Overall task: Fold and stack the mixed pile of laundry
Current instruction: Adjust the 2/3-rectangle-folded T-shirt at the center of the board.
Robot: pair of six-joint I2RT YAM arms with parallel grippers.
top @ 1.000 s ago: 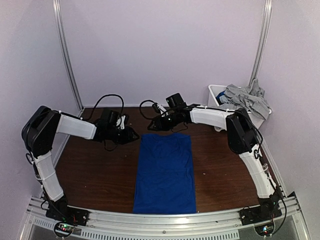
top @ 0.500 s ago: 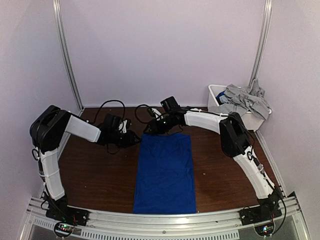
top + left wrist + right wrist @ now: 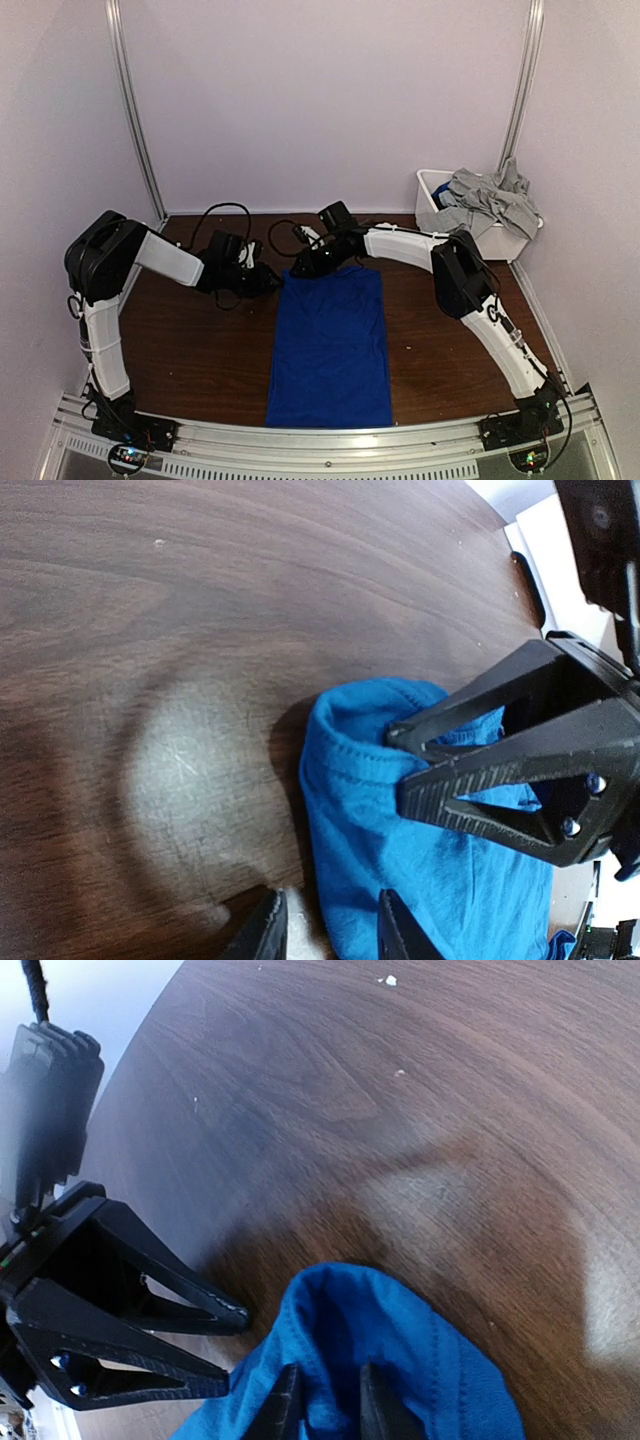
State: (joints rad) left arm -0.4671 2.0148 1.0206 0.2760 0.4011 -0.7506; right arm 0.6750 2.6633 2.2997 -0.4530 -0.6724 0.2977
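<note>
Jaws: right gripper [image 3: 325, 1405] closing on blue garment [image 3: 330, 340] far-left corner; left gripper [image 3: 328, 935] released, just left; long axis near-far.

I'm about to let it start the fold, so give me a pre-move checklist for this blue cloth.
1. Royal-blue cloth garment lying flat on the dark wooden table: ok.
2. Right gripper pinching its far left corner: not yet, jaws still closing on the cloth.
3. Left gripper gripping: not ok, open beside the edge.
4. Grippers apart: ok, but close.
5. Far right corner held: not ok.
</note>
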